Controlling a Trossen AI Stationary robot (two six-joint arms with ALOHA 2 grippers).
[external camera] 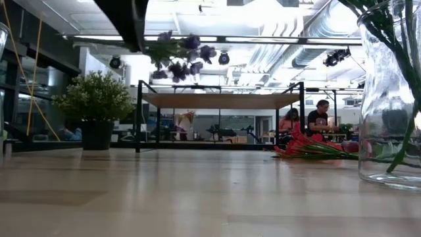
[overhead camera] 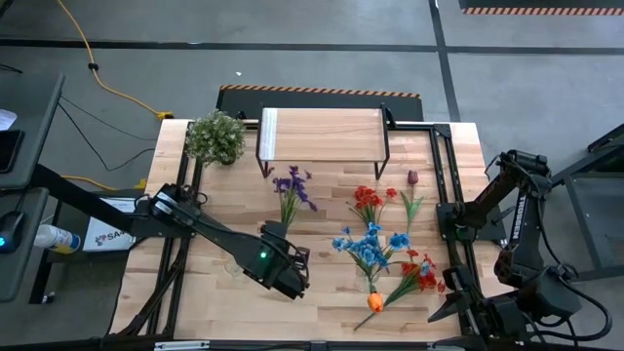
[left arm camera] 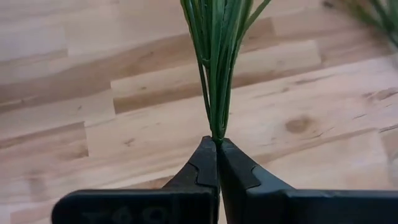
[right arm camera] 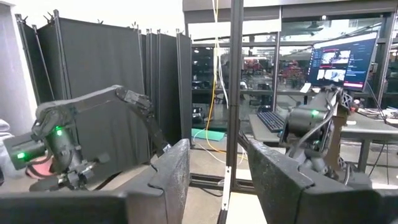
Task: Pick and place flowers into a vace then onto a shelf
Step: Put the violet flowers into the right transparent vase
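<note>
Pinched tight between the left gripper [left arm camera: 217,144] fingers, the purple flowers [overhead camera: 293,185] are lifted off the table [overhead camera: 322,292], stems running straight out ahead. Glass vase [overhead camera: 232,265] sits just beside that arm. Right gripper [right arm camera: 217,163] waits parted, only partway.

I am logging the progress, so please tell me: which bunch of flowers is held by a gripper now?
The purple flowers. The left gripper is shut on their green stems; the blue flowers stand in a glass vase and the red flowers lie loose on the table.
</note>
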